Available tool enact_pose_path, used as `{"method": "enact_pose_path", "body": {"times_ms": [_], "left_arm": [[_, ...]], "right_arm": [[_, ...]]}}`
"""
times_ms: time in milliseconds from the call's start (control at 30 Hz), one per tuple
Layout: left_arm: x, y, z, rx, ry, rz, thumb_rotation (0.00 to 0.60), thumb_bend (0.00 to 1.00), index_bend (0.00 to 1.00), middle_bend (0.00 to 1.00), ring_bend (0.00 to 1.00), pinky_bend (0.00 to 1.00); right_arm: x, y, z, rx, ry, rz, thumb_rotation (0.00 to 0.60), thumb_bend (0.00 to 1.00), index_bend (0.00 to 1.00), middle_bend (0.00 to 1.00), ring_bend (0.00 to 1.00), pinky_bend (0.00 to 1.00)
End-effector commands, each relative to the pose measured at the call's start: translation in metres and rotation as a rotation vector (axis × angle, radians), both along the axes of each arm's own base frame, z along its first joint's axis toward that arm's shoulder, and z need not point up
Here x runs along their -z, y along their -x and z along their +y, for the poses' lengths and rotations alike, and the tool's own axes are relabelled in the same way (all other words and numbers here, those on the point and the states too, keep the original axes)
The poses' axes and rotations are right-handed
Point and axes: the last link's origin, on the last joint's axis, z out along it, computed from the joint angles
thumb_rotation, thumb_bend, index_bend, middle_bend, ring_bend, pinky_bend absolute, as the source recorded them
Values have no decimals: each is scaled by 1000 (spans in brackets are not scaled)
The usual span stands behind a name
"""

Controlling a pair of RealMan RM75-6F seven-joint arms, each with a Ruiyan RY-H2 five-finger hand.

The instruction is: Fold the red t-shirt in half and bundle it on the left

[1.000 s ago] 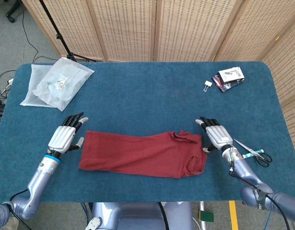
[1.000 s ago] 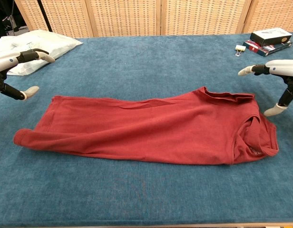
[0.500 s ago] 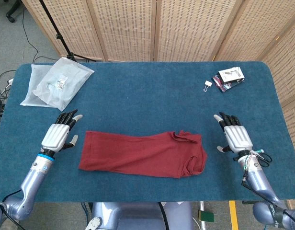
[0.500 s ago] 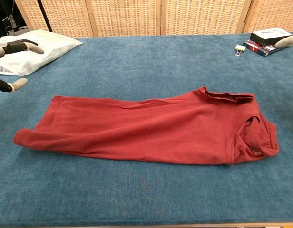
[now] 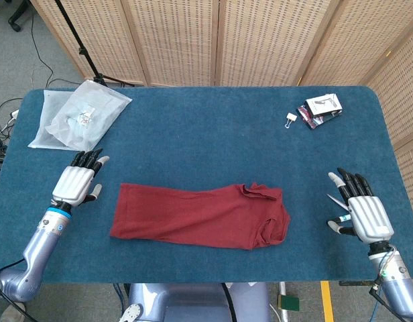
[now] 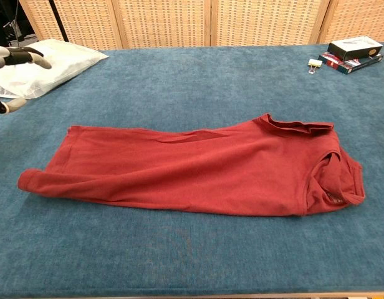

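The red t-shirt [image 5: 200,215] [image 6: 192,167] lies folded lengthwise in a long flat strip at the front middle of the blue table, its collar end to the right. My left hand [image 5: 75,184] hovers open to the left of the shirt's hem, clear of the cloth; only its fingertips [image 6: 30,57] show at the chest view's left edge. My right hand [image 5: 362,211] is open with fingers spread, well to the right of the shirt near the table's front right edge. It is out of the chest view. Neither hand holds anything.
A clear plastic bag [image 5: 79,117] [image 6: 45,62] lies at the back left. A binder clip [image 5: 290,119] [image 6: 315,63] and a small dark box [image 5: 321,109] [image 6: 354,50] sit at the back right. Scissors lie mostly hidden behind my right hand. The table edge [image 5: 206,282] runs close in front.
Both hands have drawn outward from the shirt's ends: the left a little to the left, the right far to the right and toward the front edge, leaving the chest view. The shirt has stayed put.
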Motion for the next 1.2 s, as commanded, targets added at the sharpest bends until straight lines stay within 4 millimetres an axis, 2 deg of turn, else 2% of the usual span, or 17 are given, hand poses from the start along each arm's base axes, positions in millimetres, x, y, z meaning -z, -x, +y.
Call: {"method": "enact_pose_path", "body": {"times_ms": [33, 233, 467, 767, 933, 1200], "left_arm": [[11, -7, 7, -14, 46, 50, 600, 449, 86, 0, 0, 0], [33, -8, 12, -62, 83, 49, 600, 450, 200, 0, 0, 0], [55, -10, 11, -77, 103, 43, 600, 462, 271, 0, 0, 0], [72, -16, 12, -78, 93, 41, 600, 465, 327, 0, 0, 0], [78, -18, 12, -73, 71, 1, 600, 455, 395, 0, 0, 0], [87, -14, 13, -66, 60, -16, 600, 454, 404, 0, 0, 0]], "right_arm": [[-6, 3, 17, -15, 7, -12, 600, 0, 0, 0, 0, 0], [-6, 4, 20, -37, 4, -15, 600, 0, 0, 0, 0, 0], [-5, 5, 19, -40, -8, -16, 600, 0, 0, 0, 0, 0], [-4, 5, 19, -37, -17, -14, 600, 0, 0, 0, 0, 0], [-3, 5, 19, -36, -20, -14, 600, 0, 0, 0, 0, 0], [-3, 6, 19, -34, -24, -12, 600, 0, 0, 0, 0, 0]]}}
